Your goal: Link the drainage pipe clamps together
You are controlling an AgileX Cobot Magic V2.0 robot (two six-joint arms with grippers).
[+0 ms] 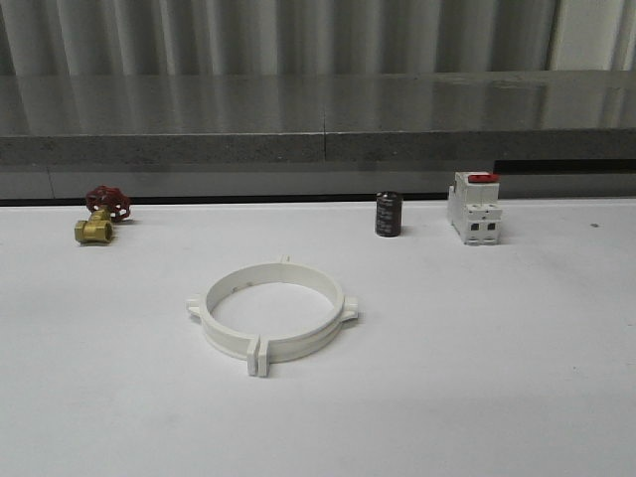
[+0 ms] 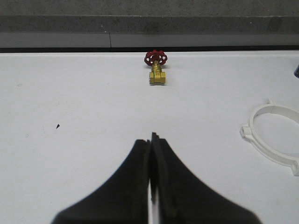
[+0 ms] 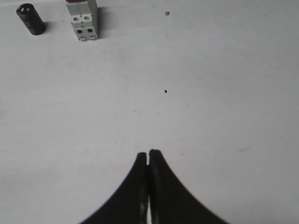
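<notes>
Front view: the two white plastic semicircular pipe clamp halves lay joined as one ring on the white worktop.
Both arms' jaws were clenched, empty, well apart from it, apparently finished.

White table, joined drainage pipe clamps mid-table, brass valve, black cylinder, white switch along far edge

clamps: two white plastic half-rings | state: joined into one closed ring, flanged tabs meeting at the front seam and at the back | pose: lay flat, opening upward, small tabs sticking out at left and right | place: white table, centre, slightly left, apart from other items
</notes>
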